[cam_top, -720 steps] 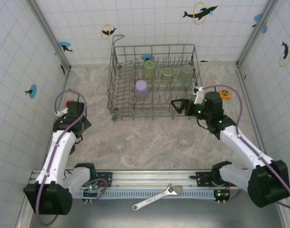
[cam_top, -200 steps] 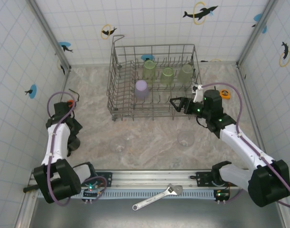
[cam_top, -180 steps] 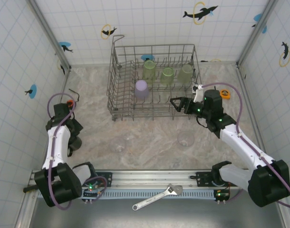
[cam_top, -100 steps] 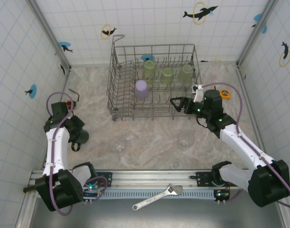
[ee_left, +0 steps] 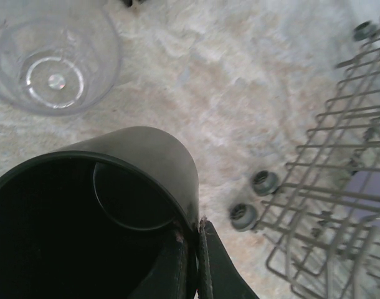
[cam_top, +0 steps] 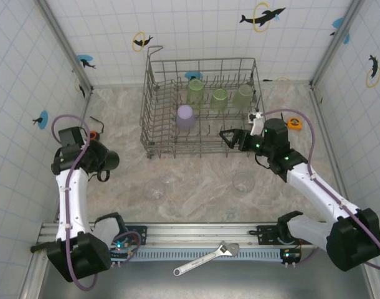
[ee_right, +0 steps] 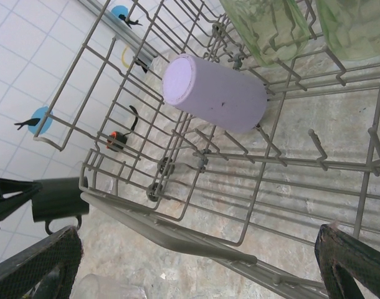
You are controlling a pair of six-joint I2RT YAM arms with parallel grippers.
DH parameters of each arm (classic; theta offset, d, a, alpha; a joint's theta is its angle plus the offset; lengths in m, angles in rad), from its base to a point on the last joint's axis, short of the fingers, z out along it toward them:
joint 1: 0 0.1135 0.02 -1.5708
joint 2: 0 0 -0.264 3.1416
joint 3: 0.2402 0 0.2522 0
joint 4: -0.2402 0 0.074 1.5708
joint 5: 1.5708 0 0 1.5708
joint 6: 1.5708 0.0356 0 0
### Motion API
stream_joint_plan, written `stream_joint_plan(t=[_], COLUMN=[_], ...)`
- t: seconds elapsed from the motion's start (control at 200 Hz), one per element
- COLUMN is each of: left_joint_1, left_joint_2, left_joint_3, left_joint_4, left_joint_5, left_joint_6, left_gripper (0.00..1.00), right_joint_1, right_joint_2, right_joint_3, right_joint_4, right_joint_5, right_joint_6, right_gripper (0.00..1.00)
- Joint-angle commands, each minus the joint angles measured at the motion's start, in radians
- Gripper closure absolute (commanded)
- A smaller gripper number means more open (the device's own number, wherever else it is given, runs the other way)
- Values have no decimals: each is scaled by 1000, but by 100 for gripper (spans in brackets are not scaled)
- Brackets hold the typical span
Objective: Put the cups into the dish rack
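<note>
My left gripper (cam_top: 94,159) is shut on the rim of the black mug (cam_top: 106,161), held above the table left of the dish rack (cam_top: 154,118). In the left wrist view one finger is inside the mug (ee_left: 115,199) and one outside, with the gripper (ee_left: 198,252) pinching its wall. Three green cups (cam_top: 219,99) and a lavender cup (cam_top: 185,116) are in the rack. Two clear cups (cam_top: 156,189) (cam_top: 243,182) stand on the table. My right gripper (cam_top: 230,138) hangs open at the rack's near right edge, nothing between its fingers (ee_right: 40,268).
A wrench (cam_top: 205,258) lies on the near rail. An orange ring (cam_top: 294,123) sits right of the rack, and a small orange item (cam_top: 92,133) lies by the left wall. The rack's wheels (ee_left: 243,216) rest on the marble table. Tiled walls close three sides.
My left arm has lifted the black mug and swung it toward the far wall. My right gripper shifted slightly left and stays open.
</note>
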Motion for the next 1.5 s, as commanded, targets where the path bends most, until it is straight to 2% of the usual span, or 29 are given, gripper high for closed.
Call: stream_joint_plan(t=[0.0, 0.571, 0.896, 0.961, 1.496], left_joint_1=[3, -2, -80, -97, -246], left_joint_2=[-26, 31, 100, 121, 310], left_joint_3=[54, 185, 269, 288, 487], left_joint_4=[116, 394, 521, 542, 634], left_joint_5=[56, 172, 147, 147, 100], left_joint_6=[-37, -157, -166, -169, -110], left_gripper=[100, 100, 100, 100, 100], right_joint_1=[10, 42, 52, 52, 52], right_joint_2=[14, 74, 127, 137, 260], right_joint_3=[58, 80, 120, 136, 288], right_joint_4=[3, 14, 10, 1, -31], right_joint_5=[10, 10, 10, 48, 60], right_joint_6=[6, 13, 13, 10, 4], right_gripper=[1, 1, 1, 1, 1])
